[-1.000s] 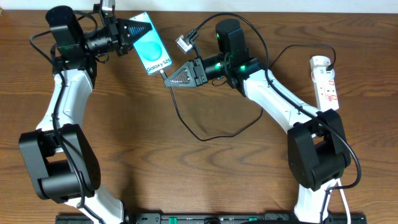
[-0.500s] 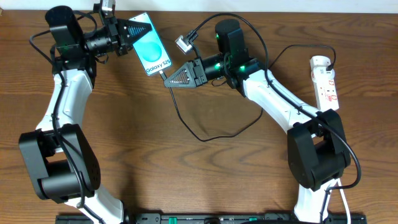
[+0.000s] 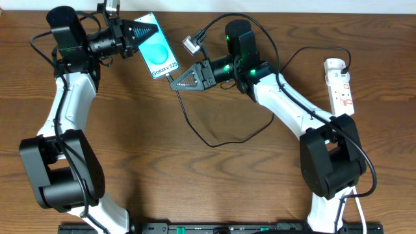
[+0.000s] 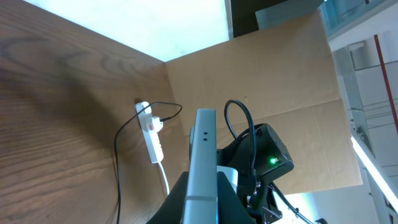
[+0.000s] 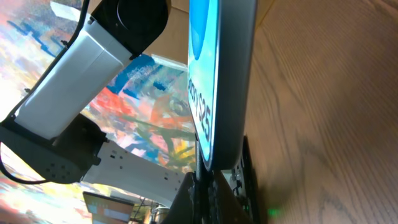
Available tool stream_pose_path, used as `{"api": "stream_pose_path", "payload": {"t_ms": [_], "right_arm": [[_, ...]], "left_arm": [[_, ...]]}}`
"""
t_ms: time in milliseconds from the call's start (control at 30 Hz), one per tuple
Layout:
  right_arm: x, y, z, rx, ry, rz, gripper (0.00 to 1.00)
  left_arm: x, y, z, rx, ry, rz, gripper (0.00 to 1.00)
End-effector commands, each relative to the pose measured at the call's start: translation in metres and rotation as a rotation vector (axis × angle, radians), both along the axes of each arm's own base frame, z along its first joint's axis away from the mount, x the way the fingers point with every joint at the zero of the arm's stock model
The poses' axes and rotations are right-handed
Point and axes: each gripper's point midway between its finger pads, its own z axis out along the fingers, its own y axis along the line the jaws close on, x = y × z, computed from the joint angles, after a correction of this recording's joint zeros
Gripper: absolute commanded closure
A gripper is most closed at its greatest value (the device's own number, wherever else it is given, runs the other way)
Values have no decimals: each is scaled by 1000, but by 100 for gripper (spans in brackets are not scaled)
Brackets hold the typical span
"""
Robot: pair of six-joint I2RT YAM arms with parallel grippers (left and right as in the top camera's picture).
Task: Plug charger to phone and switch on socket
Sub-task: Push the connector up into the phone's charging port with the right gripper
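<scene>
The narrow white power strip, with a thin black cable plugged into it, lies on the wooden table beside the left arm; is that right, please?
No: in the overhead view the narrow white power strip, thin black cable plugged into it, lies on the wooden table beside the right arm.

Obscured: charger (image 3: pixel 212 146) tip where right hand (image 3: pixel 174 83) meets phone (image 3: pixel 158 55); seating unverifiable. Switch position on socket (image 3: pixel 340 84) too small to read.

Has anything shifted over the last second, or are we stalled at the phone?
Barely. The right gripper, pinching the charger plug, crept slightly left toward the bottom edge of the phone, whose lower end shifted a touch left too. The left gripper grips the phone as before; the cable loop and socket are unchanged.
</scene>
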Motion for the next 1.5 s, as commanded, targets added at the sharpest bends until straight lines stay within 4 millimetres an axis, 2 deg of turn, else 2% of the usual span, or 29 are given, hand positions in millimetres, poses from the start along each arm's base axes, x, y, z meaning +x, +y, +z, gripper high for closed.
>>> {"api": "stream_pose_path", "payload": {"t_ms": [0, 667, 967, 1267, 1333, 1400, 1467], "right_arm": [[6, 2, 1, -7, -13, -36, 99], [32, 7, 2, -29, -23, -175, 99], [33, 5, 2, -29, -23, -179, 99], [33, 5, 2, -29, -22, -179, 94], [33, 5, 2, -28, -21, -175, 92], [31, 5, 3, -26, -21, -167, 84], [30, 5, 3, -23, -23, -159, 69]], "left_arm": [[-11, -5, 9, -1, -41, -67, 93], [-11, -5, 9, -1, -39, -67, 93], [-11, -5, 9, -1, -39, -67, 93], [-11, -5, 9, -1, -39, -67, 93], [-11, -5, 9, -1, -39, -67, 93], [-11, -5, 9, -1, -39, -67, 93], [-11, -5, 9, -1, -39, -66, 93]]}}
